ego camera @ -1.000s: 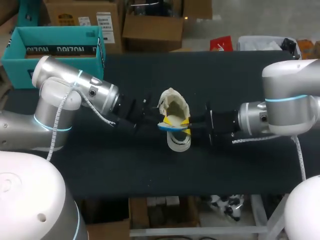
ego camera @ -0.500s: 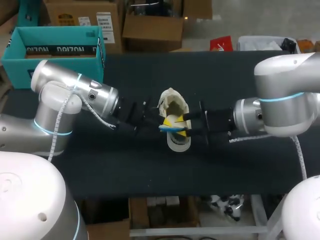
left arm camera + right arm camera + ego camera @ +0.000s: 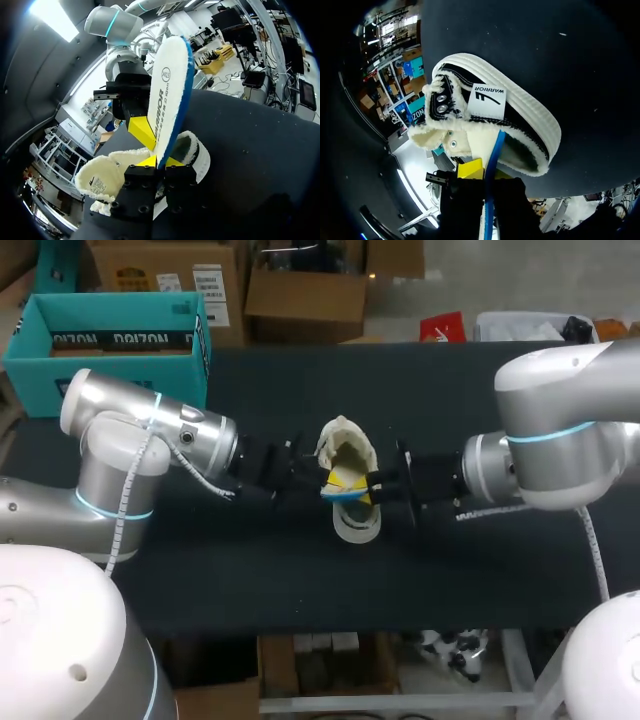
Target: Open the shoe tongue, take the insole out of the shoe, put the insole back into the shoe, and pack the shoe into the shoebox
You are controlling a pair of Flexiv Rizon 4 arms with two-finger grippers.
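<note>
A cream-lined black shoe [image 3: 347, 445] with a white sole lies mid-table, its tongue folded open. The white insole [image 3: 342, 483] with a blue edge stands on edge out of the shoe's mouth. My left gripper [image 3: 318, 483] comes in from the left and is shut on the insole's lower end [image 3: 170, 90], yellow tips either side [image 3: 161, 161]. My right gripper [image 3: 372, 487] meets it from the right; the insole's blue edge [image 3: 490, 160] runs between its close-set fingers [image 3: 487, 175], above the shoe [image 3: 520, 115]. The teal shoebox [image 3: 110, 325] stands open at the far left.
The dark table [image 3: 300, 580] stretches bare in front of and behind the shoe. The shoebox sits well behind my left arm's elbow [image 3: 110, 420]. My right arm's elbow [image 3: 570, 430] hangs over the table's right side.
My right gripper has closed its fingers on the insole. The left gripper kept its hold and shifted only slightly.
</note>
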